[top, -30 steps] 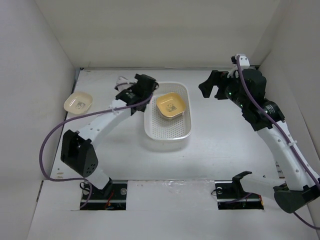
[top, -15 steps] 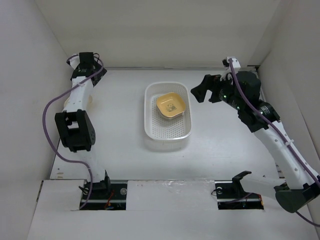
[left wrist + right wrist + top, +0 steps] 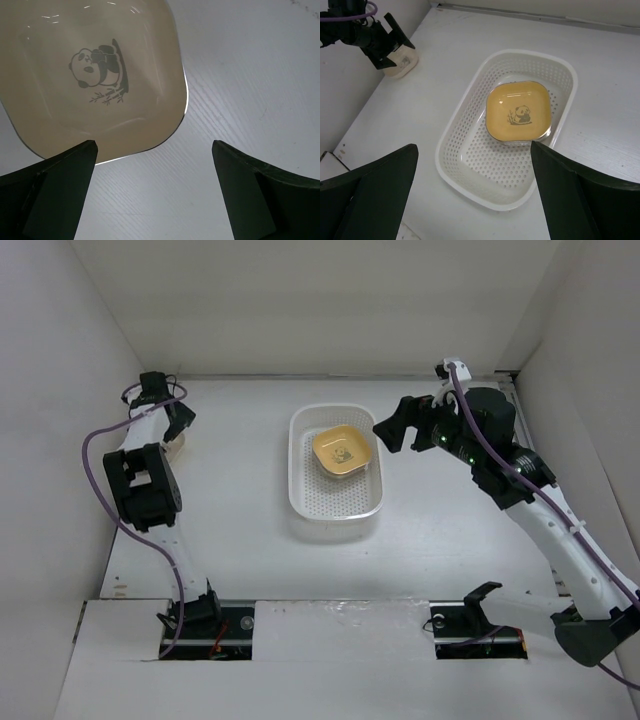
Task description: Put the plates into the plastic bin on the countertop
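Resting in plastic bin [image 3: 335, 498]: tan plate [image 3: 341, 453] | cream plate [image 3: 95, 75] below spread left gripper [image 3: 153, 147] | right gripper [image 3: 473, 147] spread, empty

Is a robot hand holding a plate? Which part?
No, nothing is held. The left gripper is open over the cream plate's edge, not gripping it, and the right gripper is open above the bin.

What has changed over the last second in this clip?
The left end effector swung from beside the plastic bin to the left wall and now hangs open over the cream plate. The right end effector, also open, edged left toward the bin. Nothing was grasped or released. The bin, the yellow plate inside it and the cream plate stayed put.
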Tool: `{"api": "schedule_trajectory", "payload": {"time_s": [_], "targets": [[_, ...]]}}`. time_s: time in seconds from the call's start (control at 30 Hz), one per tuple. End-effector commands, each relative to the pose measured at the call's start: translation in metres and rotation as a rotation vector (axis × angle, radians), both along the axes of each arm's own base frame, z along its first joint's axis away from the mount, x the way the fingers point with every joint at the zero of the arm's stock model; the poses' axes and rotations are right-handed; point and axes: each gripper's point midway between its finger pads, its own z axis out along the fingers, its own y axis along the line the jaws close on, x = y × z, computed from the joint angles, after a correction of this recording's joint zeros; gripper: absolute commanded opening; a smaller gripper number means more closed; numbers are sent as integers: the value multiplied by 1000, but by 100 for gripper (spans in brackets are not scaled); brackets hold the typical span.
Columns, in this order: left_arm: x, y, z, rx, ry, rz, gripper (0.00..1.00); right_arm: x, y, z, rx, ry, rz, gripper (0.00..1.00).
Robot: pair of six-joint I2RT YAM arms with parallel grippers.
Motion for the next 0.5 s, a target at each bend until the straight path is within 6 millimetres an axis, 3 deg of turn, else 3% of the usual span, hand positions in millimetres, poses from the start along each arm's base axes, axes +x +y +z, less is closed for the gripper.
{"api": "schedule_trajectory", "payload": {"time_s": [0.0,0.27,0.33,0.37,0.43,0.47], "targets": [[12,-9,7,5,-29,-51,100,-5,5,27,38,-89,27,100],[11,-10,-39,-23,55,-55,88,-3,1,29,35,-91,7,100],[10,-9,-46,-23,73,-38,79,-2,0,29,33,-92,-2,100],[9,-9,-54,-31,85,-30,62,-2,0,29,33,-92,-2,100],[6,-11,-59,-41,104,-21,37,0,1,26,29,-84,-2,100],[4,-14,-61,-63,109,-20,18,0,1,31,34,-93,-2,100]]}}
